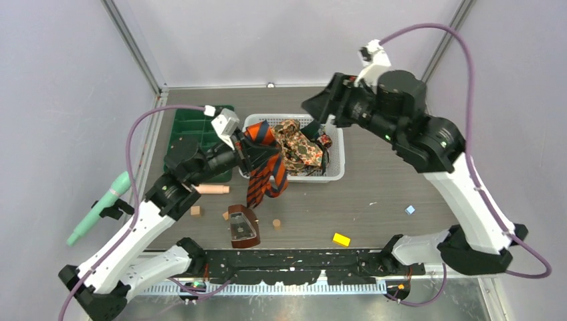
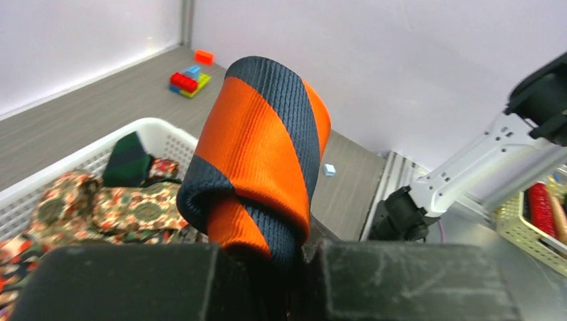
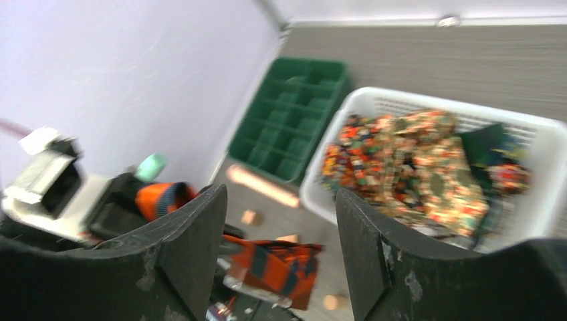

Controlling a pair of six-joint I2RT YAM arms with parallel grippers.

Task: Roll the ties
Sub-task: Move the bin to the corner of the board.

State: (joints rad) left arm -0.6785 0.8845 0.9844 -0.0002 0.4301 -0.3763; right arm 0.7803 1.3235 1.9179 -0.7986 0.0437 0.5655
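My left gripper [image 1: 249, 148] is shut on the orange-and-dark striped tie [image 1: 266, 170], which hangs folded from it above the table in front of the basket. In the left wrist view the tie's fold [image 2: 257, 157] bulges up between the jaws [image 2: 294, 267]. My right gripper [image 1: 319, 105] is open and empty, raised over the basket's far right corner; in its wrist view the basket of ties shows beyond the jaws, with the hanging striped tie [image 3: 277, 267] at the lower left. Paisley ties [image 1: 299, 147] and a dark green tie [image 2: 127, 157] lie in the white mesh basket [image 1: 337, 160].
A green compartment tray [image 1: 194, 130] sits left of the basket. A brown holder [image 1: 242, 227], small wooden blocks [image 1: 195, 210], a peg [image 1: 212, 189], a yellow block [image 1: 342, 239] and a blue cube [image 1: 410, 210] lie on the table. A mint tool [image 1: 100, 207] lies at the left.
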